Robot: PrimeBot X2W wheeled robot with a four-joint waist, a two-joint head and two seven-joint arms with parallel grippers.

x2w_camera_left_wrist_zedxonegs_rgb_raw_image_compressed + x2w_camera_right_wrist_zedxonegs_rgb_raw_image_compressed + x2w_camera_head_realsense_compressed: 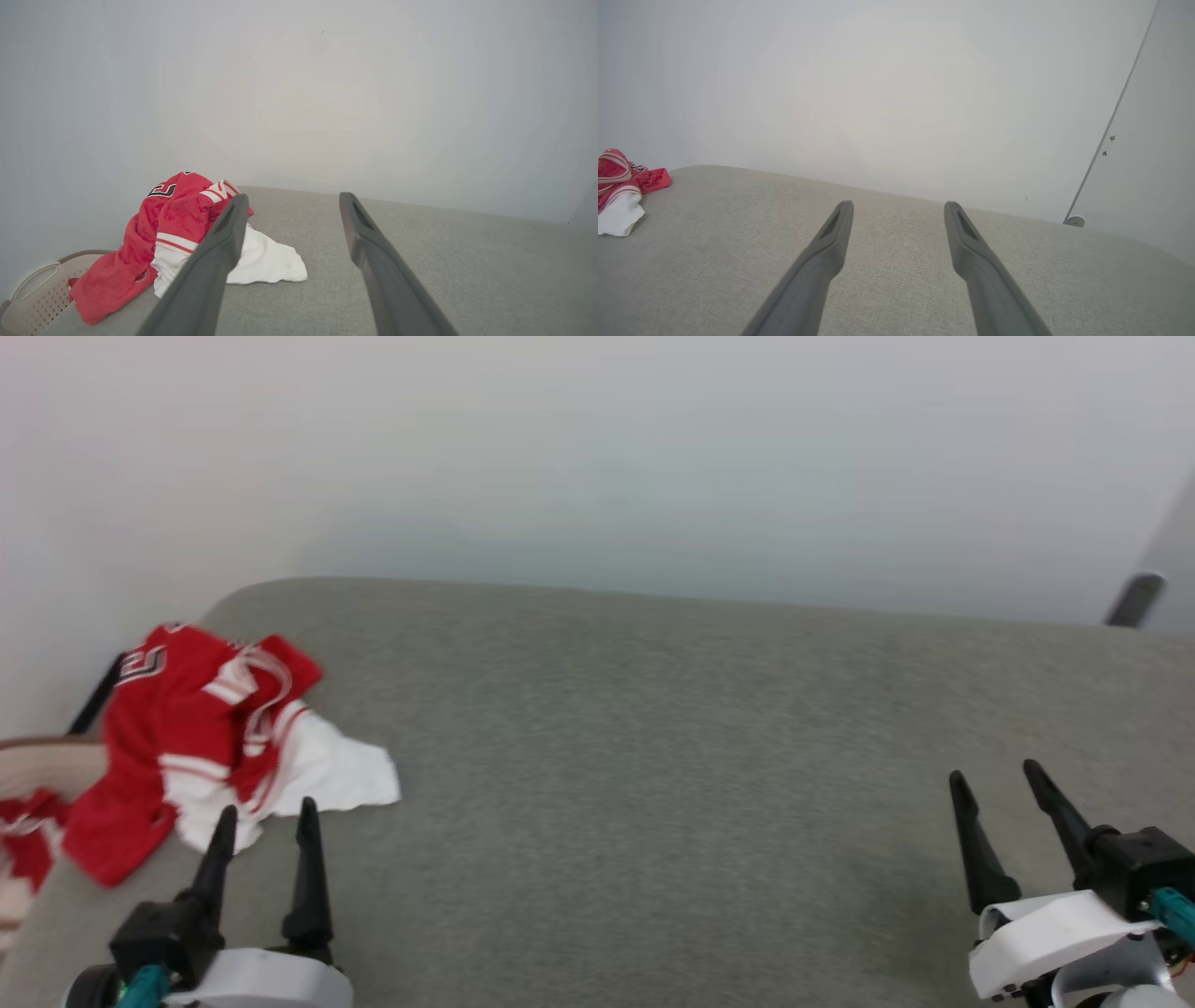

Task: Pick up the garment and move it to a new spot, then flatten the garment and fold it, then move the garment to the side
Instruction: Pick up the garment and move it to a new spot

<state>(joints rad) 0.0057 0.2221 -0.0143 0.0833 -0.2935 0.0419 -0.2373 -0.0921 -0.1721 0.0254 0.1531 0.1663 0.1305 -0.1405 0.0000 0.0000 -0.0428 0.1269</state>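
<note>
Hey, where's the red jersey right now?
In the head view the jersey lies crumpled at the left edge of the grey surface, just ahead of the left gripper, with a beige basket beside it further left.

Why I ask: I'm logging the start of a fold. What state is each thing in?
Red jersey-style garment with white sleeves: crumpled heap at left edge of grey fabric surface, not held.
Left gripper: open, empty, close to the garment.
Right gripper: open, empty, over bare surface.
Beige perforated basket: beside the surface, red-and-white cloth in it.
</note>
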